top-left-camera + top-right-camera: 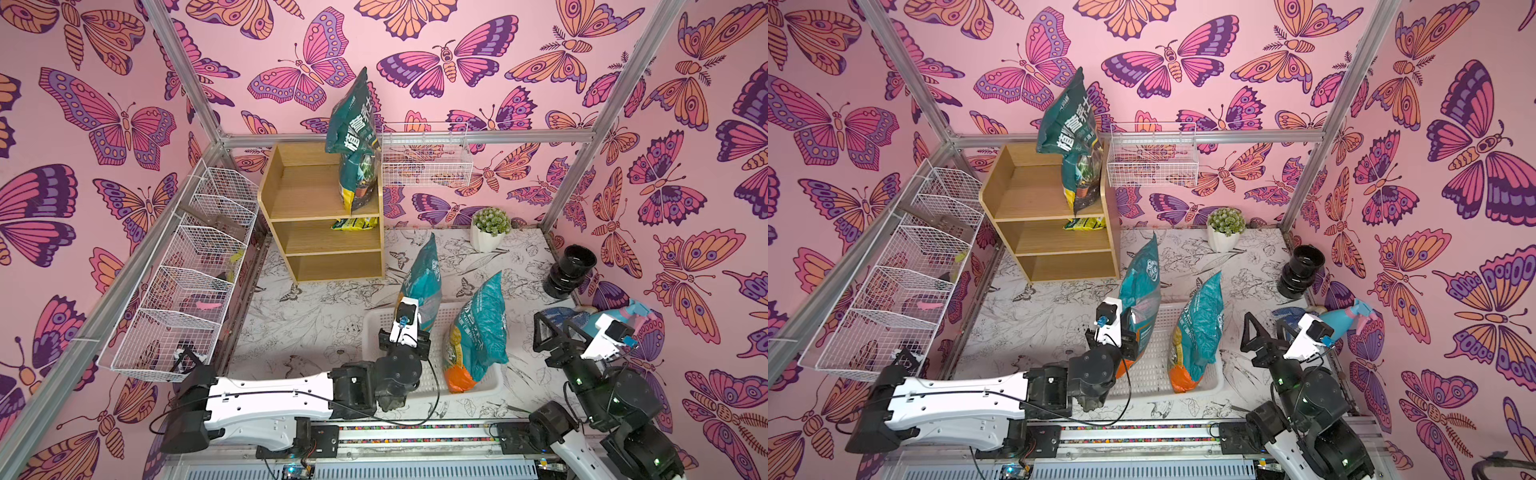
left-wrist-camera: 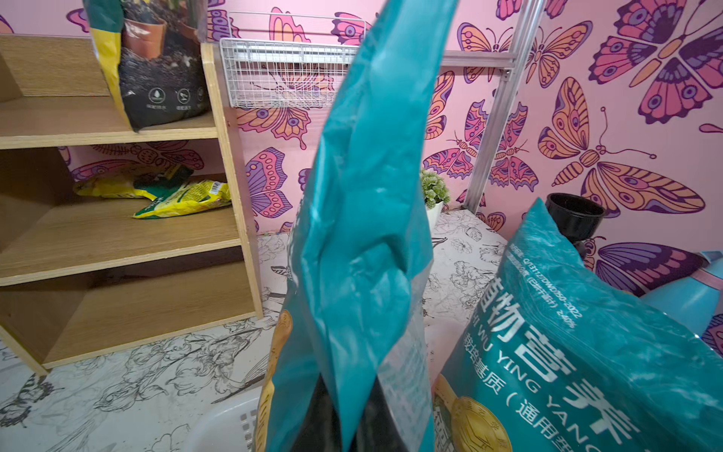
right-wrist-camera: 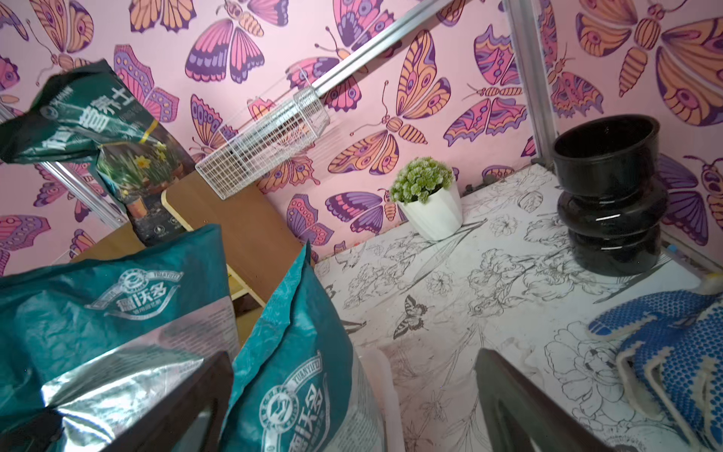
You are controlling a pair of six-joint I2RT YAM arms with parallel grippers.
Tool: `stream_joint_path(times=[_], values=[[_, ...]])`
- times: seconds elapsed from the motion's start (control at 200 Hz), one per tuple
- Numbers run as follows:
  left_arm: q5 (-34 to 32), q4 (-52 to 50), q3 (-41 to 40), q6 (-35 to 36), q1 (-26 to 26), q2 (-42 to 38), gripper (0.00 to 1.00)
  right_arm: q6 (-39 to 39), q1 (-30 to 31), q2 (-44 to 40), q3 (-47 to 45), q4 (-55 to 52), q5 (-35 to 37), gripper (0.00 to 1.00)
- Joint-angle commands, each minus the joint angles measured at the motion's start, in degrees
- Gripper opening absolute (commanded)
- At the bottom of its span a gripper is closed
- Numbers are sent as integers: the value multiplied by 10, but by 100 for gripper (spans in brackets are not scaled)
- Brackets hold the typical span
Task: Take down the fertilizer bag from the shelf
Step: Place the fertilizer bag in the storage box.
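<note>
The left jaws clamp a teal bag (image 1: pixel 424 270), seemingly resting in the basket (image 1: pixel 1152 353), lower centre. The right jaws are apart, and one dark bag (image 1: pixel 353 137) is left on the shelf (image 1: pixel 299 195).

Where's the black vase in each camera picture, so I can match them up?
Top view: black vase at the table's far right edge.
Top view: black vase in the same spot, right of the potted plant.
Left wrist: black vase, with the corner post between it and the potted plant.
Right wrist: black vase close up, beyond the blue glove.
Shared landmark: the potted plant.

Teal fertilizer bag (image 1: pixel 424 274) upright, held nr 3-tier wood shelf (image 1: pixel 307 245).
</note>
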Motion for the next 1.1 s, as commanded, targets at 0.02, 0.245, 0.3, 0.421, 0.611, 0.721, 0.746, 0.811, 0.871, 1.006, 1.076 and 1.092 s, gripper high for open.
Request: stream_joint_path(times=[0.02, 0.245, 0.3, 0.421, 0.611, 0.721, 0.746, 0.811, 0.871, 1.006, 1.076, 1.092], values=[[-4, 206, -29, 29, -9, -2, 0, 13, 4, -23, -3, -40, -17, 99], [-39, 448, -75, 118, -45, 113, 0, 9, 4, -15, -12, -28, -22, 99], [-59, 529, -68, 166, -57, 166, 0, 8, 4, -9, -14, -24, -26, 99], [-95, 656, -17, 266, -79, 295, 0, 5, 4, -1, -17, -21, -31, 99], [-167, 656, 64, 200, -96, 409, 0, 4, 4, -9, -19, -20, -28, 99], [-160, 656, 76, 171, -108, 438, 0, 5, 4, -19, -25, -18, -28, 99], [-162, 656, 80, 170, -111, 445, 0, 5, 4, -20, -27, -17, -29, 99], [-152, 656, 83, 169, -121, 461, 0, 5, 4, -20, -30, -17, -25, 99], [-142, 656, 83, 163, -129, 481, 0, 5, 4, -18, -31, -18, -23, 99], [-174, 656, 86, 115, -139, 529, 0, 6, 4, -17, -31, -20, -18, 99], [-153, 656, 91, 119, -146, 552, 0, 6, 4, -18, -30, -21, -17, 99], [-146, 656, 92, 123, -148, 558, 0, 6, 4, -18, -30, -21, -17, 99]])
